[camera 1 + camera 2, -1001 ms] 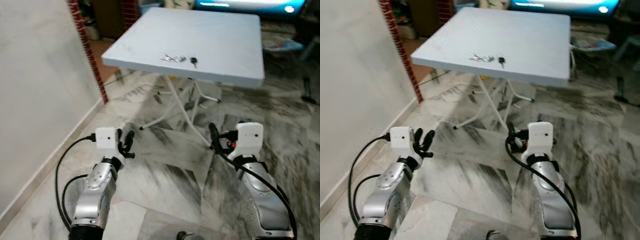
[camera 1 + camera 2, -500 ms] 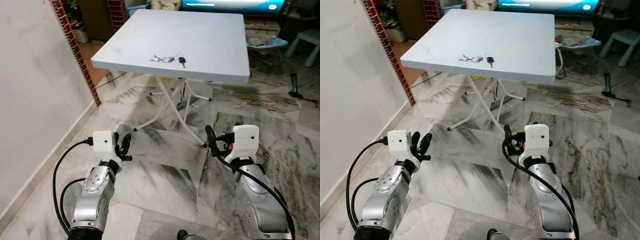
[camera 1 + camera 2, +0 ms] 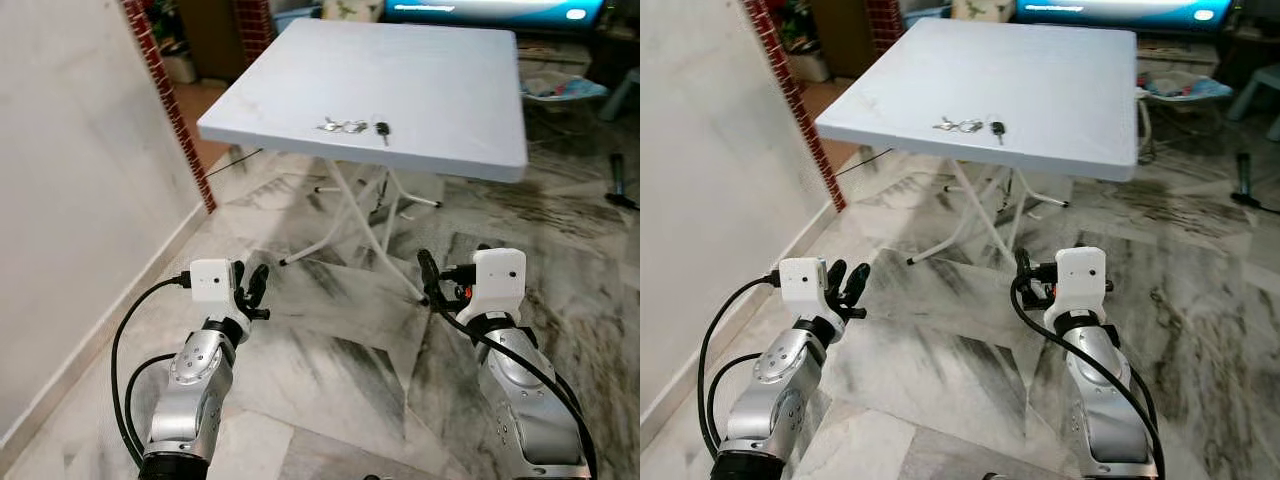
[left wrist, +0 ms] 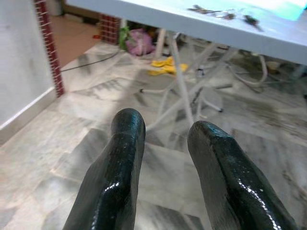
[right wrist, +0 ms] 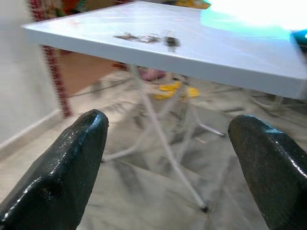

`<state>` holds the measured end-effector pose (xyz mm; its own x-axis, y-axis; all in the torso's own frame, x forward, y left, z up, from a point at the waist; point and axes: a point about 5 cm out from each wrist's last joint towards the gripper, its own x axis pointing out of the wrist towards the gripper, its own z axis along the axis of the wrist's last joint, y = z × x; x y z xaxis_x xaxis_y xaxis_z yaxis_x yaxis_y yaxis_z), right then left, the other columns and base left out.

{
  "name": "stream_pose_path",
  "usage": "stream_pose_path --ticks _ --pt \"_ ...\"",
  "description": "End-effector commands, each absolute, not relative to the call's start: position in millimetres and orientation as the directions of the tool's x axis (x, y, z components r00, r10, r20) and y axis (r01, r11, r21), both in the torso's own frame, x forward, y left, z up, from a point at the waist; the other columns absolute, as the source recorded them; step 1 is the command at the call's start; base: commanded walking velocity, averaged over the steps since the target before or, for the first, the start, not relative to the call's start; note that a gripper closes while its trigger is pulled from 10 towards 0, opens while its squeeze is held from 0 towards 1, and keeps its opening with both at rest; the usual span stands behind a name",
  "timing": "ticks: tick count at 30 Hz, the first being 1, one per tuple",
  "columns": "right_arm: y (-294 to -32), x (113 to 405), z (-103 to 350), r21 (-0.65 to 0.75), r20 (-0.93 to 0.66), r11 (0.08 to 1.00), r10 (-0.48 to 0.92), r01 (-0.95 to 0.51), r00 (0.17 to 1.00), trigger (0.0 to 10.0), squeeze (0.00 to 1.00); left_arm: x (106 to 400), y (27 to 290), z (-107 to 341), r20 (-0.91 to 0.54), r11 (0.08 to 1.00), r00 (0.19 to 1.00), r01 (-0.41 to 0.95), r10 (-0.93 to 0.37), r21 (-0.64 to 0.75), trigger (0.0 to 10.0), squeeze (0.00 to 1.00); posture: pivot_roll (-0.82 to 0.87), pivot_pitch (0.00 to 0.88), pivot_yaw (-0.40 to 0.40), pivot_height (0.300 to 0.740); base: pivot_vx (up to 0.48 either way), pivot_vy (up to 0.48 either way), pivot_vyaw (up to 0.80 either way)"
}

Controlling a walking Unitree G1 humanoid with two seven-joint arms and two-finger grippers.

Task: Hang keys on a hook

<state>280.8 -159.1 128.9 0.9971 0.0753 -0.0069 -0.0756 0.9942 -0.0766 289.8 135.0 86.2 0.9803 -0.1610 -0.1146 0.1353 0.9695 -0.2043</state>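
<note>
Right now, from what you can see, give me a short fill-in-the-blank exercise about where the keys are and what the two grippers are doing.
1. The keys lie on the white ____.
2. The table stands on a ____ floor.
3. The right gripper has its fingers spread ____.
4. The left gripper holds ____.

Missing words: table; marble; open; nothing
</note>
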Motion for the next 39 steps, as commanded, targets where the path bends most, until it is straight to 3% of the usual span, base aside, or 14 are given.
stream_pose_path --ticks 1,14,17,35,39 --pt "-162.1 281.1 131.9 -0.086 0.007 0.994 0.070 -0.069 0.998 10.0 0.00 289.0 134.5 88.3 -0.102 0.969 0.981 0.141 -0.164 -0.202 10.0 0.00 -0.15 0.092 0.074 0.740 0.349 0.000 0.00" --pt "-162.7 278.2 129.7 -0.091 0.002 0.993 0.076 -0.075 0.997 10.0 0.00 288.9 135.0 87.3 -0.106 0.969 0.980 0.142 -0.166 -0.202 10.0 0.00 -0.15 0.089 0.072 0.740 0.349 0.000 0.00" --pt "-165.9 282.2 135.6 0.017 0.016 0.999 0.042 -0.042 0.999 10.0 0.00 291.3 131.9 91.9 -0.090 0.966 0.981 0.151 -0.172 -0.210 10.0 0.00 -0.15 0.086 0.074 0.740 0.352 0.000 0.00" --pt "-163.4 280.1 129.4 0.042 -0.012 0.999 0.034 -0.034 0.999 10.0 0.00 291.2 131.7 91.9 -0.089 0.964 0.979 0.163 -0.184 -0.210 10.0 0.00 -0.14 0.087 0.076 0.740 0.350 0.000 0.00" --pt "-165.7 283.6 131.0 0.024 -0.007 0.999 0.037 -0.037 0.999 10.0 0.00 290.2 132.7 91.7 -0.090 0.964 0.979 0.159 -0.181 -0.212 10.0 0.00 -0.14 0.085 0.072 0.740 0.351 0.000 -0.60"
